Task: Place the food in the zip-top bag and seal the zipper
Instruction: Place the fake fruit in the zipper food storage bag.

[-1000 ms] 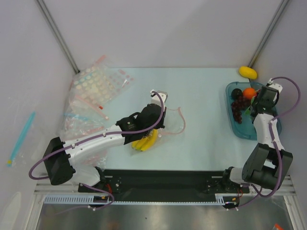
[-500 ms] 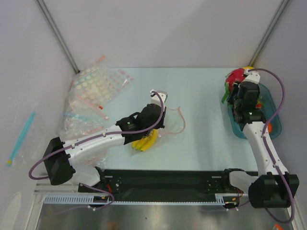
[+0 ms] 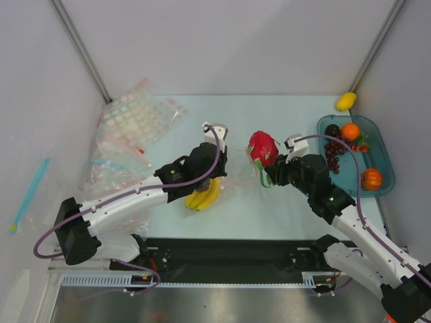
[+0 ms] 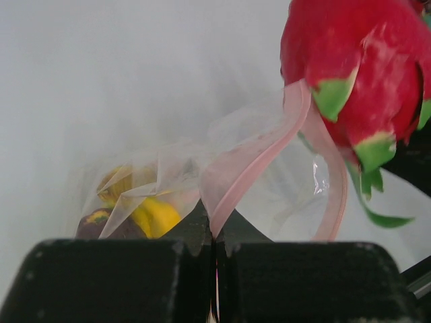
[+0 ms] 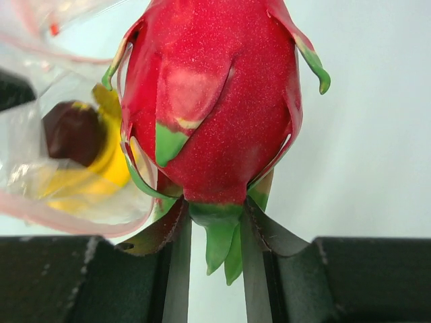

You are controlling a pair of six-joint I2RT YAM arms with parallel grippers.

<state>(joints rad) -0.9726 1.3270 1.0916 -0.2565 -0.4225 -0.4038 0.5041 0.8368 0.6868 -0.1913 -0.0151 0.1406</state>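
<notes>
Above pale table [image 3: 283,114], right claw [image 5: 215,232] clamps dragon fruit [image 5: 212,101] by its base beside bag [image 4: 161,176]; left claw [image 4: 214,237] pinches zipper [image 4: 249,168].

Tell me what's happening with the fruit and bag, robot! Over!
Left gripper shut on zipper, holding zip-top bag open. Right gripper shut on dragon fruit at the mouth, not in yet. Bananas, dark fruit inside. Nothing in the way.

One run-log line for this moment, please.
left gripper shut on bag | right gripper shut on dragon fruit at bag mouth | bananas, dark fruit inside | zipper open
</notes>
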